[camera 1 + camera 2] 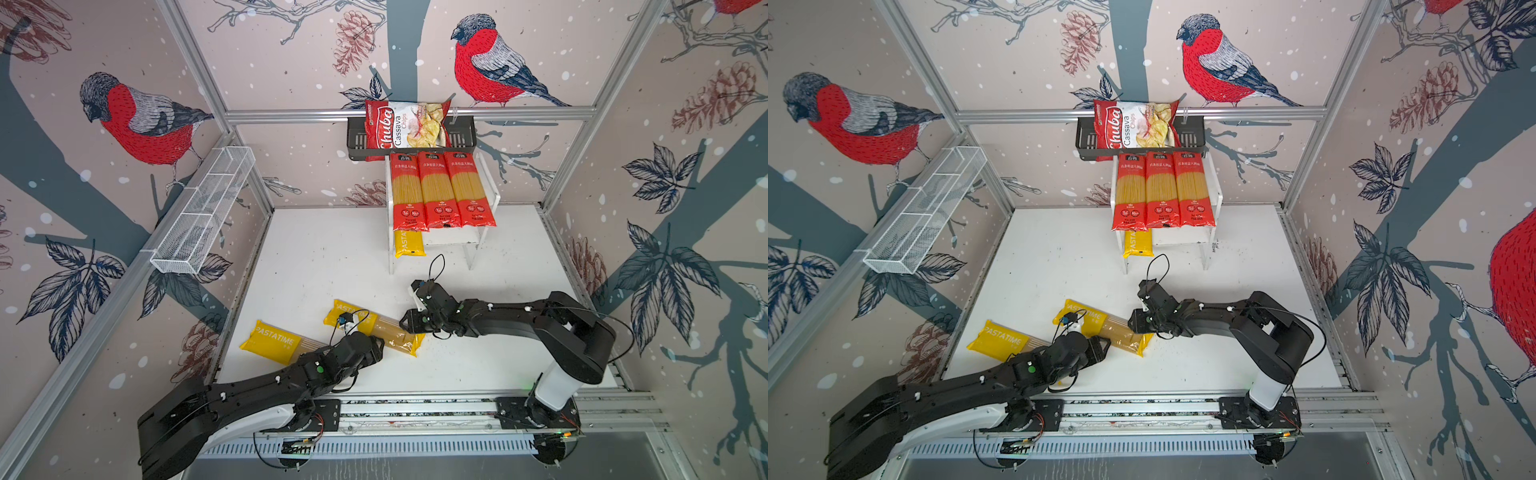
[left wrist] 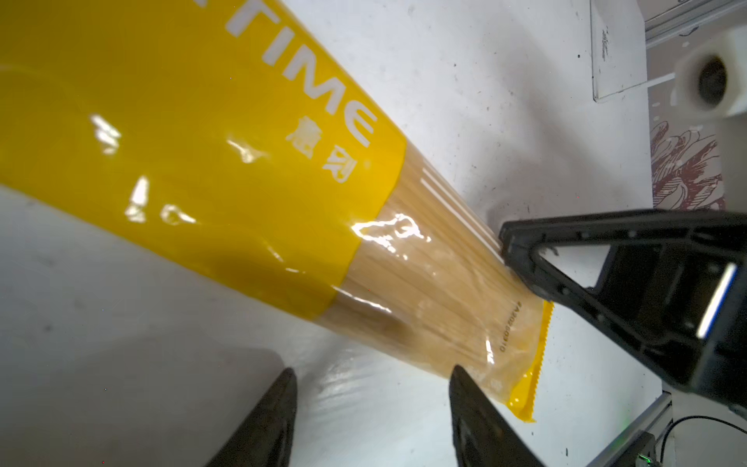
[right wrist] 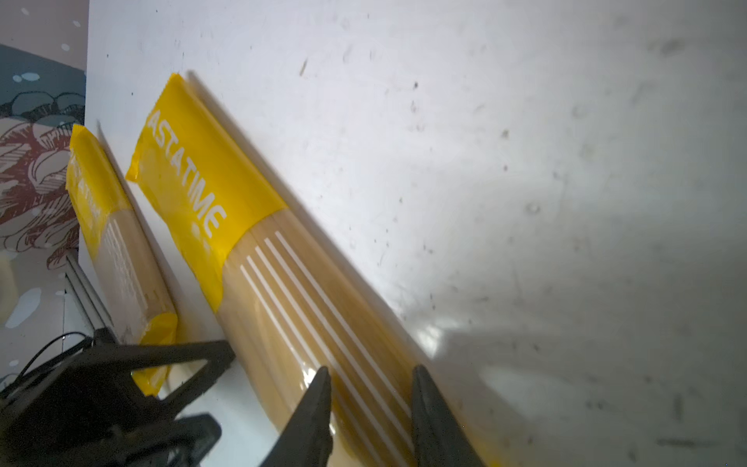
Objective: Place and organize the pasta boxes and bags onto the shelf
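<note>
our left gripper (image 2: pixel 372 376) stood half open and empty, one finger at the tail of a long flat yellow "pastatime" spaghetti pack (image 1: pixel 390 332) lying aslant on the white table (image 1: pixel 332 257). our right gripper (image 3: pixel 370 376) sat over its clear middle, jaws partly apart; we could not tell if it gripped. a second yellow pack (image 1: pixel 272 340) lay just beside. farther back, a third yellow pack (image 1: pixel 409 244) lay on the lower board of the small white two-tier shelf (image 1: pixel 455 237), three red-ended packs (image 1: pixel 440 191) on top
</note>
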`<state>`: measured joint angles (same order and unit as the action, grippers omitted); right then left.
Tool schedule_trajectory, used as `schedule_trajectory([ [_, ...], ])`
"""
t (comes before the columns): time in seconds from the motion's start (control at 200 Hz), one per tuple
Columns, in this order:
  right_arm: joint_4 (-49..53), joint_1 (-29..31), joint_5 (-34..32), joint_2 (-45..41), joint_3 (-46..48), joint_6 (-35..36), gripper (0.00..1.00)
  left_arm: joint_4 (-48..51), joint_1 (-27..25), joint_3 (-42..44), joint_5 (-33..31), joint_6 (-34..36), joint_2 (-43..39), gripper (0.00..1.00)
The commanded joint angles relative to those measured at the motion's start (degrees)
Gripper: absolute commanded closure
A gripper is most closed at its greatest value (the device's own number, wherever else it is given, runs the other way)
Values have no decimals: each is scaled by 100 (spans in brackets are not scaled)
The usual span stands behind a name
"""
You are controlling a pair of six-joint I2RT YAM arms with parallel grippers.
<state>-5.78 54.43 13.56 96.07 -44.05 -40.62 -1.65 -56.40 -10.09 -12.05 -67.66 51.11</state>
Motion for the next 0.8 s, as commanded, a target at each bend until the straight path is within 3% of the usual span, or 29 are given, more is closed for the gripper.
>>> schedule_trajectory([
  [0.0, 127, 111, 253, -185, 299, -119, 65, -16, 157, -20, -69, -18, -88, 40],
  [0.265, 19, 549, 395, -609, 820, -542, 65, -1105, 533, -527, 470, 661, 1154, 40],
  [0.43, -96, 403, 503, -1019, 1002, -708, 65, -731, 559, -1401, 661, 1030, 1935, 40],
  [0.645, -349, -528, 683, -1388, 1219, -757, 58, 45, 686, -1556, 419, 1205, 1561, 40],
  [0.795, -635, -921, 979, -983, 1095, -605, 57, -413, 762, -890, 430, 999, 1101, 40],
])
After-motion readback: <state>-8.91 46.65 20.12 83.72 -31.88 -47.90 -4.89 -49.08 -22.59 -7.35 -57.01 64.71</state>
